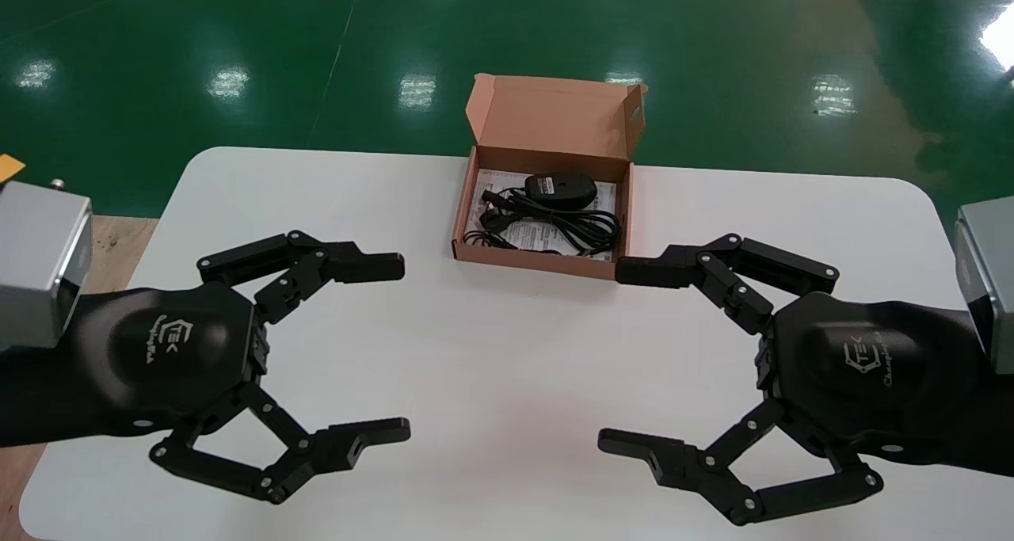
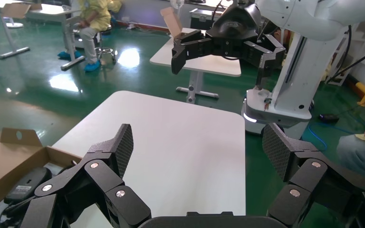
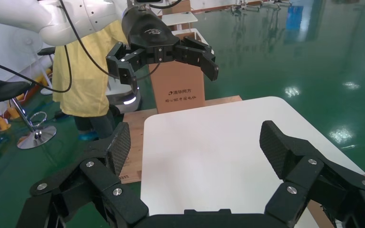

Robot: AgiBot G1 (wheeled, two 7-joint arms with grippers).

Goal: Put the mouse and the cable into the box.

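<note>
An open brown cardboard box [image 1: 535, 259] stands at the far middle of the white table, its lid tilted back. Inside lie a black mouse [image 1: 559, 188] and a coiled black cable [image 1: 554, 226] on a printed sheet. My left gripper [image 1: 402, 348] hovers open over the near left of the table, nothing between its fingers. My right gripper [image 1: 611, 356] mirrors it on the near right, open and empty. Both are apart from the box. The left wrist view shows my left gripper [image 2: 199, 147], the box [image 2: 9, 154] and the mouse [image 2: 26, 183]. The right wrist view shows my right gripper [image 3: 195, 142] over bare tabletop.
The white table [image 1: 491, 351] has rounded corners and green floor beyond. A wooden pallet [image 3: 133, 137] with a brown carton [image 3: 178, 88] lies off the left side. Another table [image 2: 209, 64] and a seated person [image 2: 95, 19] are farther off.
</note>
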